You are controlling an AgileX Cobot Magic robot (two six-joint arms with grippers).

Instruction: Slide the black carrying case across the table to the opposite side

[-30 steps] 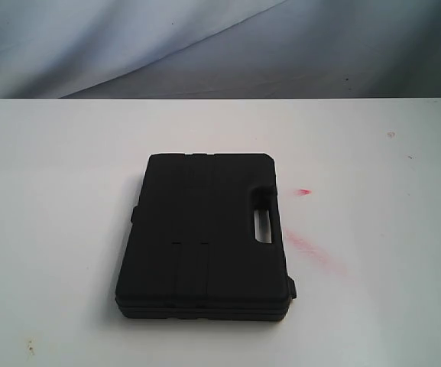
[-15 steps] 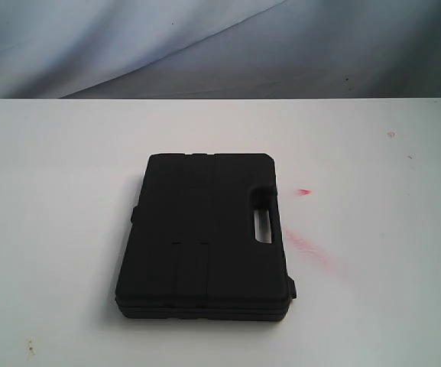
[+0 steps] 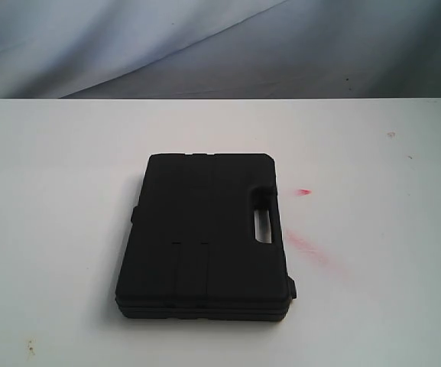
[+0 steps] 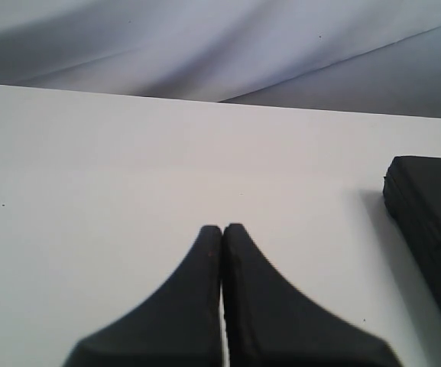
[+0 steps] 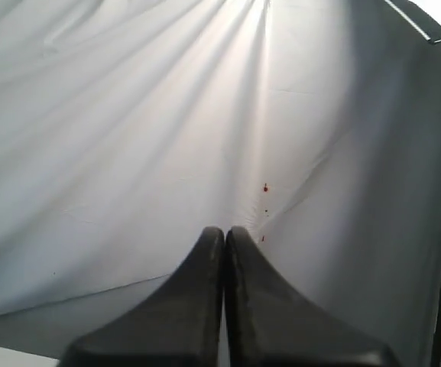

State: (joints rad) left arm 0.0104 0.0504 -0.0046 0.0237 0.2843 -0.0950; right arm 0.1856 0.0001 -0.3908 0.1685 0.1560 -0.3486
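Case (image 3: pixel 205 233), black and flat, lies in the middle of the exterior frame on the white bench (image 3: pixel 52 191), its handle slot toward the right and a red smear (image 3: pixel 312 248) just beside it. You appear not yet to have begun the slide: neither arm shows in that frame. Your left end effector (image 4: pixel 222 229) is clenched on nothing, held over bare bench with the case's edge near. Your right end effector (image 5: pixel 225 231), likewise clenched and empty, faces the grey backdrop (image 5: pixel 128 115). Next you likely need a closed tip set against a case edge.
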